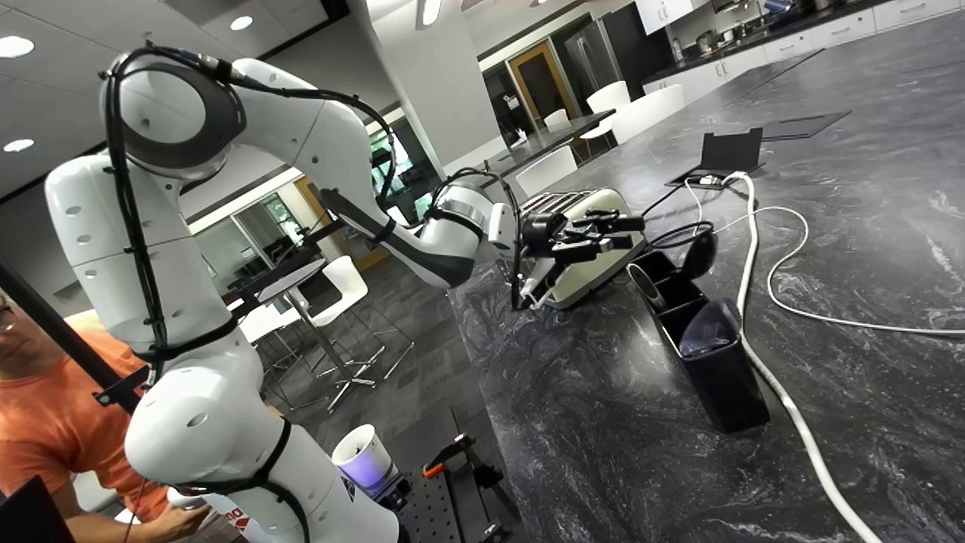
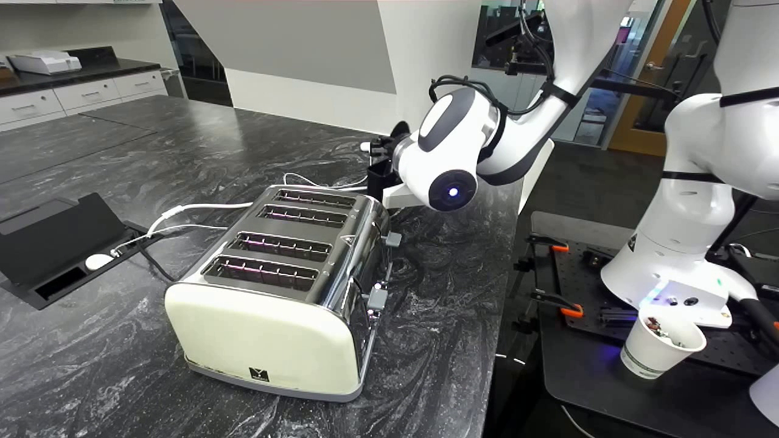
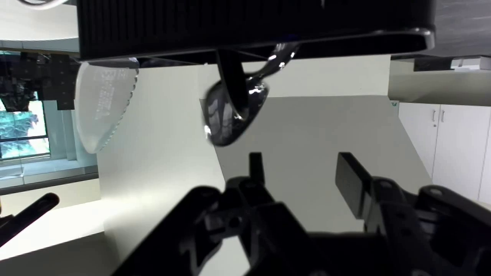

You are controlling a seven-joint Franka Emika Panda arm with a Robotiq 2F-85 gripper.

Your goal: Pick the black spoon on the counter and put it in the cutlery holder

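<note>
Dark counter; wrist view cuts off cutlery holder (black spoon partly hidden inside); end effector spread.

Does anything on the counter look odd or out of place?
No spill or damage that I can see. One oddity: the thick white cable lies loose across the counter, passing close beside the holder, untidy for a work area. Whether they touch is hidden.

1. Pretty clearly an office kitchen/break area: dark grey marbled stone bench, cream-and-chrome boxy four-slot toaster.
2. Flat white rectangular drawers along the wall.
3. Tall white curved-back chairs, dark grey carpet, round white ceiling lights.
</note>
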